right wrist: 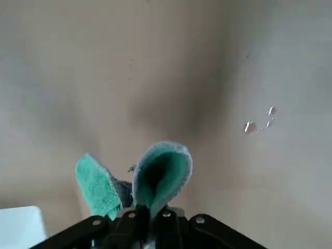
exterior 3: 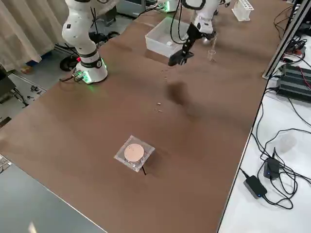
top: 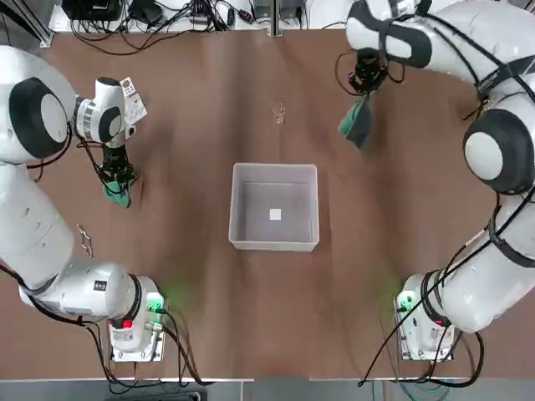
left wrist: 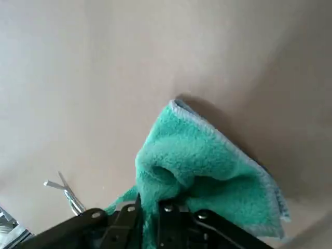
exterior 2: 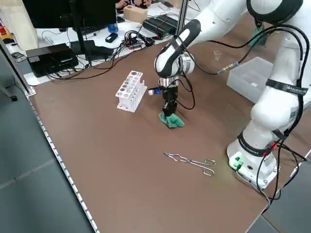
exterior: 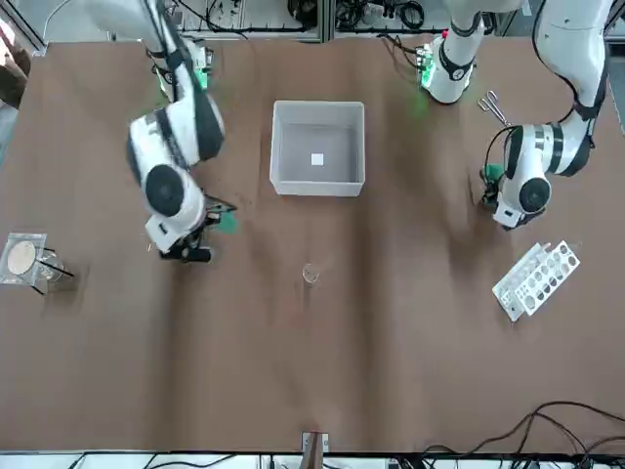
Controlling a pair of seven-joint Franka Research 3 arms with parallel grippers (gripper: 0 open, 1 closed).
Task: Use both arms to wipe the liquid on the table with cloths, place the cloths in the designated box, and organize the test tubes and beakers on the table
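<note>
My left gripper [top: 118, 177] is shut on a green cloth [top: 118, 195] whose lower part rests on the table [top: 192, 125] at the left. The left wrist view shows that green cloth [left wrist: 207, 166] bunched between the fingers. My right gripper [top: 365, 85] is shut on the other cloth [top: 358, 124], green with a grey side, hanging above the table at the back right. Small drops of liquid [right wrist: 257, 124] lie near it. The grey box [top: 241, 209] stands in the middle. A tiny clear tube [top: 280, 113] stands beyond it. The beaker [exterior: 24, 259] sits at the far right end.
A white holed rack [exterior: 535, 278] lies at the table's far left, beyond my left gripper. Metal forceps [top: 84, 238] lie near the left arm's base. Cables and equipment [top: 167, 15] run along the far edge.
</note>
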